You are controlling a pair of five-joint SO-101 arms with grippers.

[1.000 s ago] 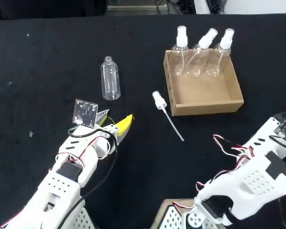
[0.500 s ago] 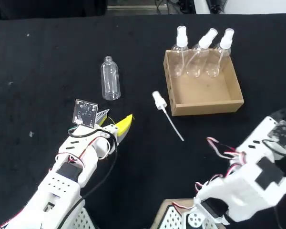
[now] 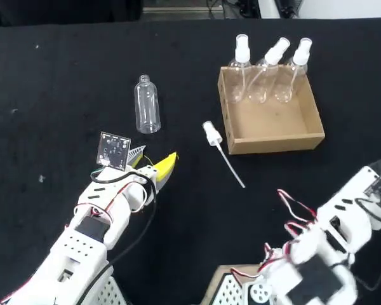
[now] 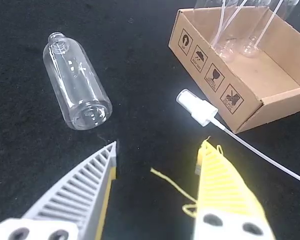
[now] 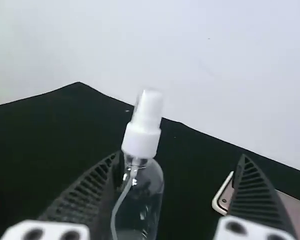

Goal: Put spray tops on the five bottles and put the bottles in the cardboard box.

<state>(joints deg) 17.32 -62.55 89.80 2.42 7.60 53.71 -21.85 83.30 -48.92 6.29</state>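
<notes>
Left gripper, jaws spread and empty: the uncapped bottle lies just beyond the grey jaw's tip and the loose spray top just beyond the yellow one's. The cardboard box is farther out. Right gripper, jaws wide apart: a capped bottle sits between them, close against one jaw, apparently unclamped. Over the last second only the right arm has shifted. It is probably lining up on this bottle for boxing.
</notes>
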